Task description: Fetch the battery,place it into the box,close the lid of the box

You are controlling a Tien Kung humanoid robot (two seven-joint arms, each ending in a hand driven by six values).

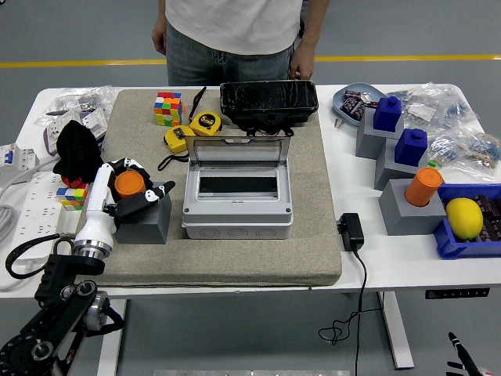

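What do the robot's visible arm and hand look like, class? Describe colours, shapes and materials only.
The left arm is black, built of chunky jointed segments with round silver fittings. A shiny metal wrist ring joins it to a slim white forearm shell. The left hand has black-and-white fingers with white tips.

The left hand (125, 190) is black and white with white fingertips, on a black arm. Between its fingers sits an orange battery (129, 184) atop a dark grey block (145, 222). Just right of the hand stands a light grey box (238, 205) with a clear lid (241, 149). Beyond the hand lie a multicoloured cube (168, 108) and yellow-and-black tape measures (205, 123). These rest on a beige mat (313, 204) over a white desk (407, 254). Well to the hand's right are blue caps on grey blocks, and a yellow lemon (465, 217) in a blue tray (446, 243).
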